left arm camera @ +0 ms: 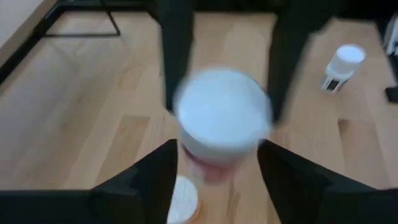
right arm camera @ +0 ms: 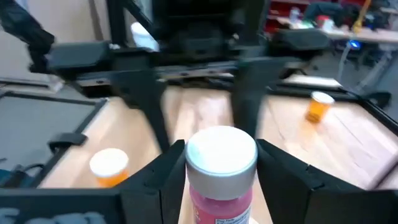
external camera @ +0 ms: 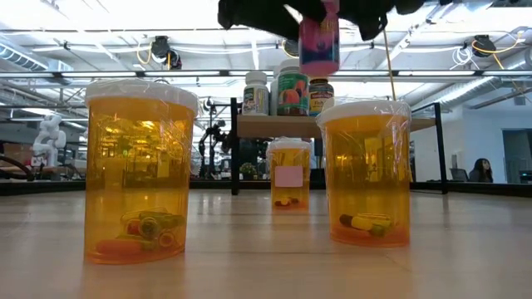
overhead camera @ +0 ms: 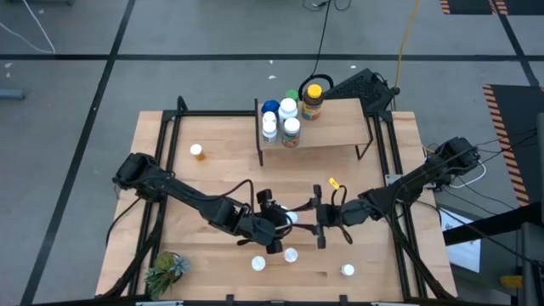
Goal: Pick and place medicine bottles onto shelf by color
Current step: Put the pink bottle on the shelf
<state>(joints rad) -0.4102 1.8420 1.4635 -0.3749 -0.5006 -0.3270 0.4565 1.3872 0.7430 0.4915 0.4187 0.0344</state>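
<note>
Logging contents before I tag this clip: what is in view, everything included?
shelf: one, light wood on black legs, table's far side
shelf bottles: six, white, blue or green caps plus a yellow-lidded jar, shelf's left end
orange bottles: four, white caps, two along the table's near edge, one mid-table, one far left
pink bottle: one, white cap, lifted mid-table
plant: one, green, near-left corner
small yellow object: one, mid-table
left gripper: beside the pink bottle
right gripper: gripping the pink bottle
</note>
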